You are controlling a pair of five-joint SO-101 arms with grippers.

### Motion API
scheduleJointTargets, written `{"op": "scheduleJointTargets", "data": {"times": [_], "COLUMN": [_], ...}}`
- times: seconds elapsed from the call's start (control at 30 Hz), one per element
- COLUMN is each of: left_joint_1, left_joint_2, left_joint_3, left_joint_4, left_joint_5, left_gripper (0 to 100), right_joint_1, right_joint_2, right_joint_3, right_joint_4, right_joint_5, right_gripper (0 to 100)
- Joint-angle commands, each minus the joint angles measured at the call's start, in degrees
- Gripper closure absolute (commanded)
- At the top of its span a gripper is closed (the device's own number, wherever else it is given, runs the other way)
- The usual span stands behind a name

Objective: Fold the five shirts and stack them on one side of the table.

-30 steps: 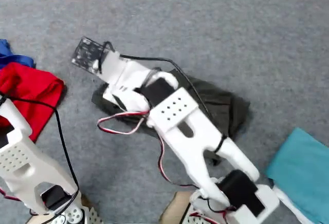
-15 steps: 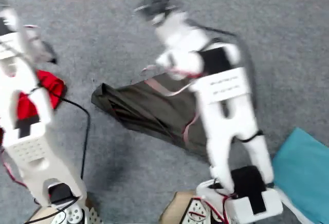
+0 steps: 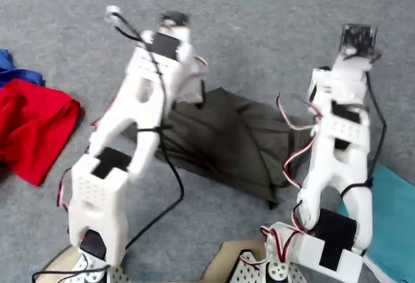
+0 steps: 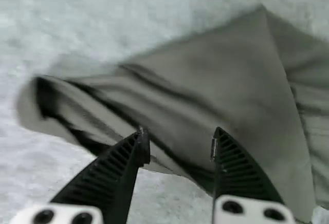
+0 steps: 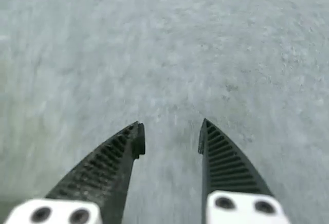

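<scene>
Directly beneath left claw (image 4: 177, 144) lies olive shirt (image 4: 205, 90).

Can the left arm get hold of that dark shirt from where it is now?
Probably yes. The left gripper hangs open just above the dark shirt with nothing between them, and the right gripper is off to the side over the grey table.

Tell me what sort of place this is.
Most likely a robotics lab or workshop bench: a grey felt-covered table, a white left arm and right arm mounted at its near edge, and loose clothes laid out: a dark olive shirt, a red shirt, a teal shirt.
</scene>
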Motion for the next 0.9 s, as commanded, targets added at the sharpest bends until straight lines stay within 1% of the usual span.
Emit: {"op": "scheduleJointTargets", "data": {"times": [0.0, 0.17, 0.23, 0.3, 0.37, 0.43, 0.47, 0.5, 0.6, 0.73, 0.8, 0.87], "left_joint_1": [4.92, 6.07, 5.8, 5.45, 4.57, 3.34, 2.64, 1.76, -2.37, -8.53, -11.52, -14.42], "left_joint_2": [1.45, 8.22, 11.03, 13.41, 14.99, 15.16, 15.16, 15.16, 15.08, 15.6, 15.78, 15.78], "left_joint_3": [1.93, 6.33, 6.24, 6.33, 6.24, 5.36, 4.4, 3.08, -3.6, -19.16, -25.41, -28.4], "left_joint_4": [-0.7, -1.05, -2.29, -5.27, -7.65, -8.7, -8.7, -8.44, -7.74, -4.92, -4.66, -5.1], "left_joint_5": [1.14, 1.23, 1.23, 1.32, 1.32, 1.32, 1.32, 1.32, 1.32, 1.49, 3.52, 5.89], "left_gripper": [80, 80, 80, 81, 86, 98, 99, 96, 98, 98, 98, 98], "right_joint_1": [1.54, 2.59, 2.42, 2.24, 2.24, 2.15, 2.15, 2.15, 2.15, 2.07, 2.07, 2.07], "right_joint_2": [1.63, 11.65, 14.2, 16.13, 17.98, 19.38, 19.82, 19.91, 19.91, 19.91, 19.91, 20.0], "right_joint_3": [0.92, -6.11, -11.12, -15.43, -18.24, -19.82, -20.09, -20.18, -20.18, -20.18, -20.18, -20.18], "right_joint_4": [-7.91, -6.59, -1.05, 4.84, 7.56, 8.35, 8.35, 8.35, 8.35, 8.35, 8.35, 8.35], "right_joint_5": [-1.23, -1.49, -1.49, -1.49, -1.49, -1.49, -1.49, -1.49, -1.49, -1.49, -1.41, -1.23], "right_gripper": [81.3, 81.4, 81.4, 81.4, 81.4, 81.4, 81.4, 81.4, 81.4, 81.4, 81.4, 81.4]}}
